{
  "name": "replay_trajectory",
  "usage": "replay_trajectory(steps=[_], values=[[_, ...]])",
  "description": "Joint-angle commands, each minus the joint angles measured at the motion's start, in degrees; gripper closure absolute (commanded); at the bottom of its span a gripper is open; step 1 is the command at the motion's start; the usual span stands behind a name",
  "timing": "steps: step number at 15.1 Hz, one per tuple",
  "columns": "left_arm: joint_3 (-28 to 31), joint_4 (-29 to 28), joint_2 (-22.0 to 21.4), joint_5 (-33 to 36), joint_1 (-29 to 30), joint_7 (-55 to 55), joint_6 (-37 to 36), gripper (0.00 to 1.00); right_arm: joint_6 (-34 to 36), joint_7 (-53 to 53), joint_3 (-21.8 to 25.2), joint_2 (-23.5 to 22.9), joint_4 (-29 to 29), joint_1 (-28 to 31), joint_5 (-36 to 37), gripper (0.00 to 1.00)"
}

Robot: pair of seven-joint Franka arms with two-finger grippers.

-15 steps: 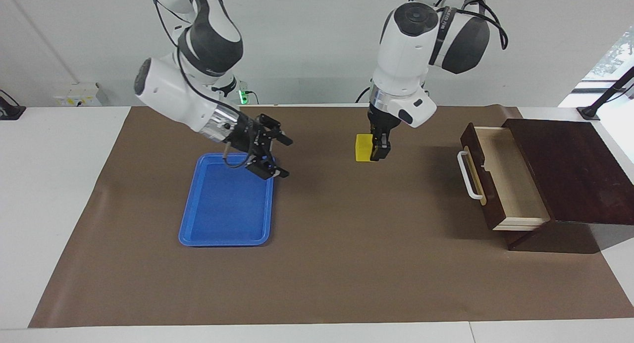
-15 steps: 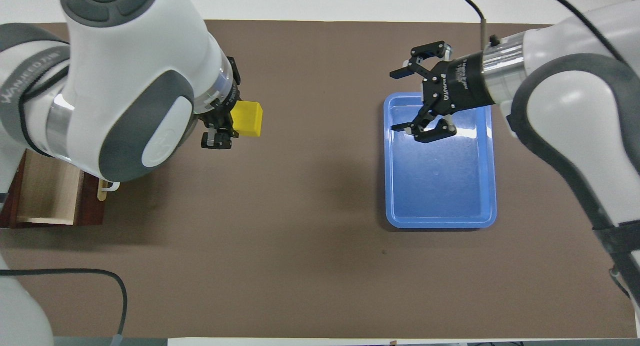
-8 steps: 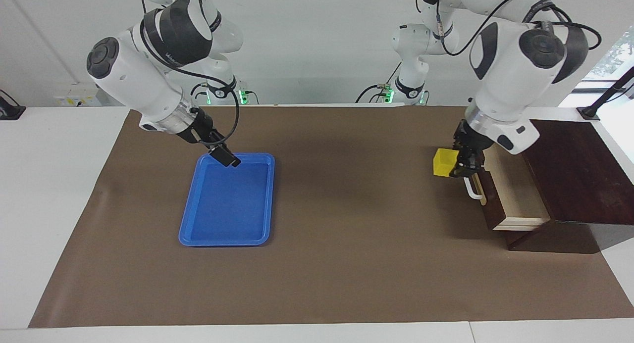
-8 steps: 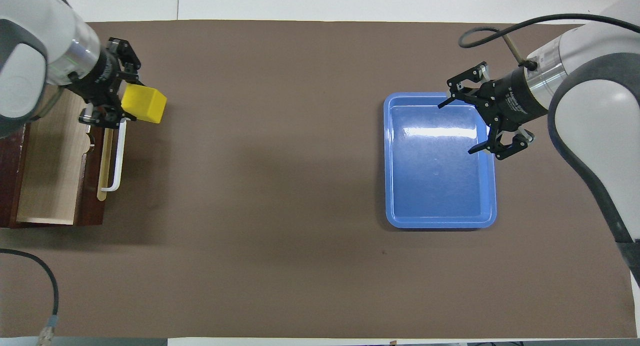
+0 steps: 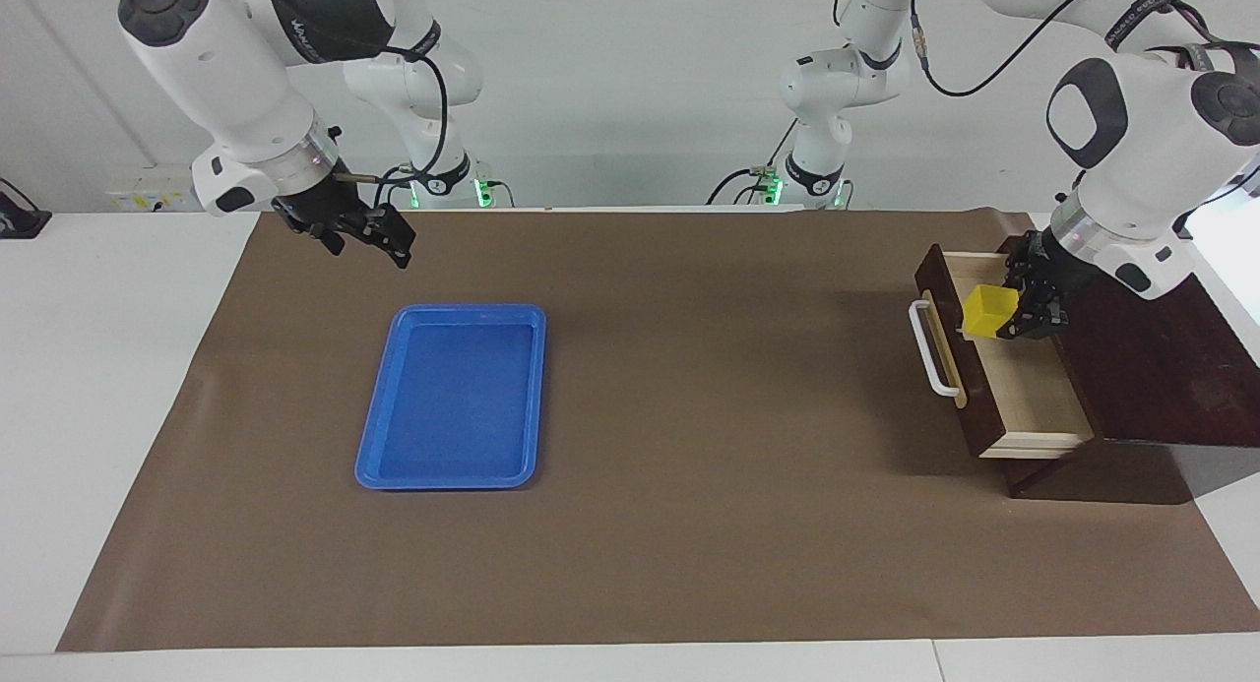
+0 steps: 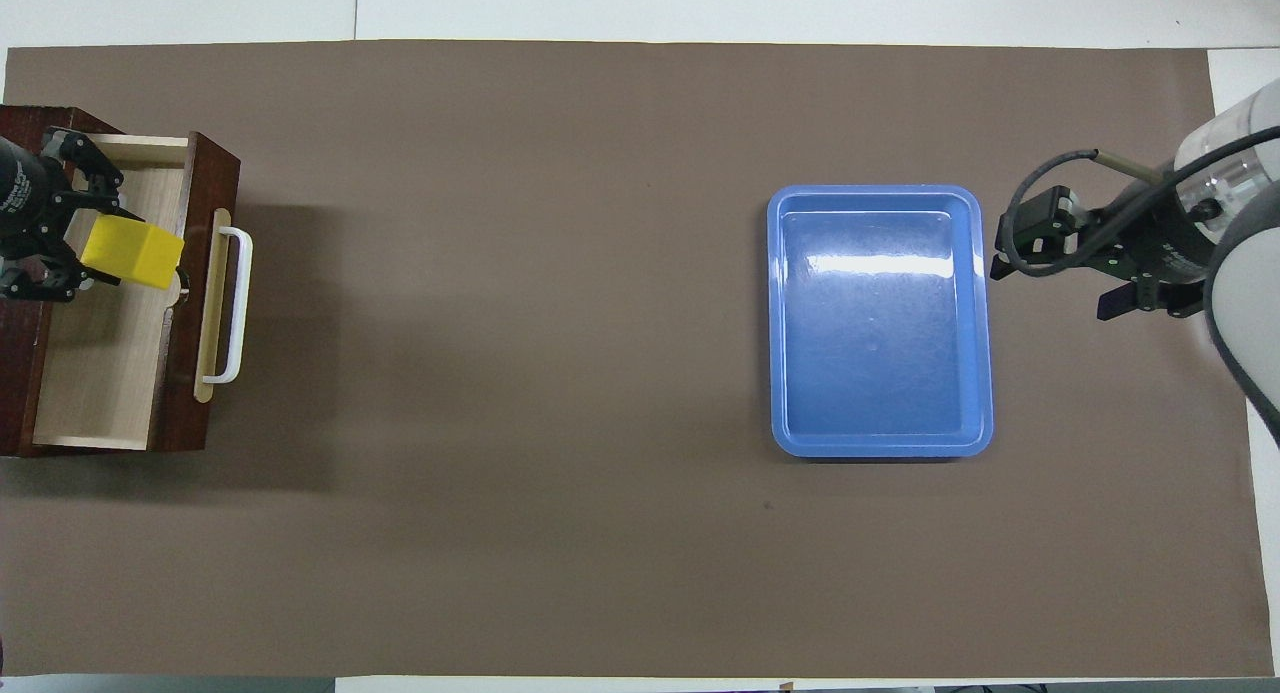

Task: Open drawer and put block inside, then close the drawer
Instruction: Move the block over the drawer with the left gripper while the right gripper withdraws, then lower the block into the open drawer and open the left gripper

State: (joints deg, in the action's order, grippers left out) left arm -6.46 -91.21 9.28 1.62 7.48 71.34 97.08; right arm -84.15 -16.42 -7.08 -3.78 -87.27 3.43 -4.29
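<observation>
Left gripper (image 5: 1014,313) clenched on the small bright yellow cube block (image 5: 987,312), held up over the pale light-wood inside of the pulled-out dark brown wooden drawer (image 5: 1029,392), a little toward the end of it farther from the robots. Seen from the facing camera: block off the drawer floor, tilted a little, hanging above the opening and not yet let go; white bar handle (image 5: 930,349) on its tan strip standing free, untouched; dark wooden box (image 5: 1147,342) carrying the drawer at the left arm's end of the table. Probably carried high so as to clear the drawer front before lowering. Right gripper (image 5: 369,239) released and holding nothing, hanging over bare brown mat near the blue plastic tray (image 5: 453,397), waiting out of the way. Seen from overhead: same block (image 6: 130,254) poking out from the left gripper (image 6: 60,241) above the drawer (image 6: 105,373) interior, close to the notch in the drawer front; handle (image 6: 232,306) clear of the arm; tray (image 6: 880,318) bare of any load; right gripper (image 6: 1100,273) just beside the tray's edge, toward the right arm's end. Judged from this: drawer opened, block about to be lowered and let go, closing still to come.
</observation>
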Motion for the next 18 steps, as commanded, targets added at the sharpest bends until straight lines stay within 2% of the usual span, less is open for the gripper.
replay_trajectory(steps=[1,3,5,6,9,14,18], values=[[-0.7,-9.7,-5.2,0.7,2.0,-2.0,8.5,1.0,0.3,12.2,-0.7,3.3,-1.5,1.8,3.1,0.0],[-0.7,-10.1,-5.2,0.7,3.6,-4.3,9.7,1.0,0.0,17.4,-0.6,5.2,-2.2,1.8,6.6,0.0],[-0.7,-11.4,-5.2,0.7,4.0,-4.8,11.5,1.0,-3.0,25.4,-0.2,5.5,-2.0,1.7,8.3,0.0],[-0.7,-12.8,-5.2,0.7,4.0,-4.5,13.1,1.0,-4.3,25.8,-0.2,5.5,-2.3,1.7,8.4,0.0],[-0.7,-15.6,-5.5,0.7,4.0,-4.4,16.0,1.0,-4.6,18.1,-0.2,6.3,-5.4,1.7,7.5,0.0],[-0.7,-18.6,-5.5,0.7,5.2,-4.1,20.3,1.0,-4.5,13.8,-0.2,6.0,-8.0,2.7,4.7,0.0],[-0.7,-20.2,-5.4,0.7,5.3,-2.9,21.2,1.0,-3.9,13.7,-0.1,5.9,-7.8,2.8,4.8,0.0]])
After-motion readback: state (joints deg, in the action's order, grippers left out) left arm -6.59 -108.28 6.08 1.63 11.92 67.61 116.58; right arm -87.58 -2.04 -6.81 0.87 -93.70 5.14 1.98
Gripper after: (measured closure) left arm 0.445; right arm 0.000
